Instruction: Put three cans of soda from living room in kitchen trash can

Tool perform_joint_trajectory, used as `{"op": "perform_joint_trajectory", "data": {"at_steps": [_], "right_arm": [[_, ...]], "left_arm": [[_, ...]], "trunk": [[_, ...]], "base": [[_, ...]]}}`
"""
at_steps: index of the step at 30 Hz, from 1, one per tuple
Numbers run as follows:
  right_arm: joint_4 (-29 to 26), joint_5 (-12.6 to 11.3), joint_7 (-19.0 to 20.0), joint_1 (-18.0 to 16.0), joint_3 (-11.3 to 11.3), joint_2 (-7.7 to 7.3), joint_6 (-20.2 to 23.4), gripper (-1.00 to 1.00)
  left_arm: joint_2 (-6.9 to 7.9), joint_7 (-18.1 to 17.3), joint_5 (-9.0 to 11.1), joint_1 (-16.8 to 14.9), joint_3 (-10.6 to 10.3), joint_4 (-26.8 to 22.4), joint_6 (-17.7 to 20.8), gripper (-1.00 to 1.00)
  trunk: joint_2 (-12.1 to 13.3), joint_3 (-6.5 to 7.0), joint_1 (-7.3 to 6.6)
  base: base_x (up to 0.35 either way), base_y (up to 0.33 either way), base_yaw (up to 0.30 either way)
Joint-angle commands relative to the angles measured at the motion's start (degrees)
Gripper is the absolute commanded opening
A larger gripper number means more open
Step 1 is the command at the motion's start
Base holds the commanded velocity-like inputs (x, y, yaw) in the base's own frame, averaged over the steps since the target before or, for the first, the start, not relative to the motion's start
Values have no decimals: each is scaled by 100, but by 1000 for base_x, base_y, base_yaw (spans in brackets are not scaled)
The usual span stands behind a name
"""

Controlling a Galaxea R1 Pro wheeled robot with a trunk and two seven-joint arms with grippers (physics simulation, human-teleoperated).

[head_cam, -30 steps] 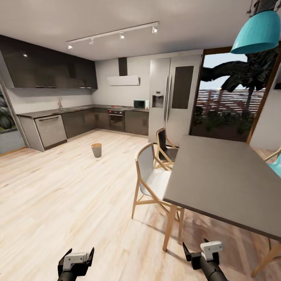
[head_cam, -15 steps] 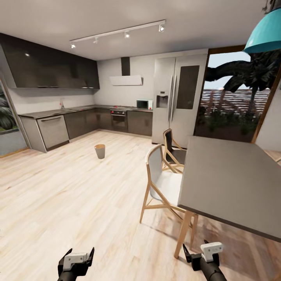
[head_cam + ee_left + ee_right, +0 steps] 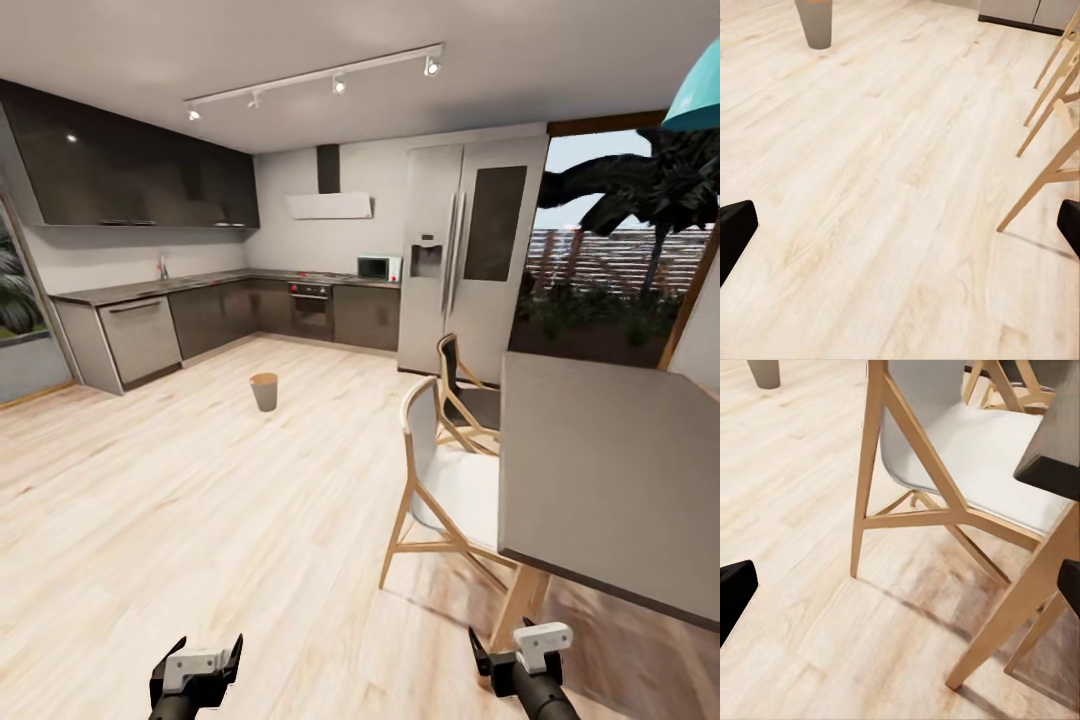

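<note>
Item one: small round tapered grey-tan wastebasket (image 3: 264, 391), no lid, standing upright on the pale wood plank floor (image 3: 200, 520) in the open middle of the kitchen, well apart from the dark cabinets and from my arms; long axis vertical, wider mouth up, narrower base down. Its coppery-brown inner rim shows, but I cannot tell from here whether anything lies inside. My left wrist view catches its lower wall (image 3: 814, 22) at the far edge of the floor; my right wrist view catches a corner of it (image 3: 765, 371). Item two: L-shaped dark bench with grey counter top (image 3: 130, 290) along the far walls, with built-in oven (image 3: 311, 308), small microwave (image 3: 378, 268), white hood (image 3: 329, 206) and tall steel fridge (image 3: 470, 265). Item three: grey-topped dining table on wooden legs (image 3: 610, 480) near my right side, with a white-shelled wooden-legged chair (image 3: 445, 480) just beside it and a dark-seated chair (image 3: 465, 395) behind that. Item four: my left tool (image 3: 198, 668) and right tool (image 3: 512, 650), low in the head view, both with fingers spread apart and holding nothing.
</note>
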Motion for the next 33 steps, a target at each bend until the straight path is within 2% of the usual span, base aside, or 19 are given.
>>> {"op": "perform_joint_trajectory", "data": {"at_steps": [1, 13, 33], "right_arm": [[1, 0, 1, 1, 0, 0, 0, 100], [5, 0, 1, 0, 0, 0, 0, 100], [5, 0, -2, -2, 0, 0, 0, 100]], "left_arm": [[0, 0, 0, -1, 0, 0, 0, 100], [0, 0, 0, -2, -2, 0, 0, 100], [8, -7, 22, -2, 33, 0, 0, 100]], "trunk": [[0, 0, 0], [0, 0, 0], [0, 0, 0]], "base": [[218, 231, 0], [206, 235, 0], [138, 260, 0]]}}
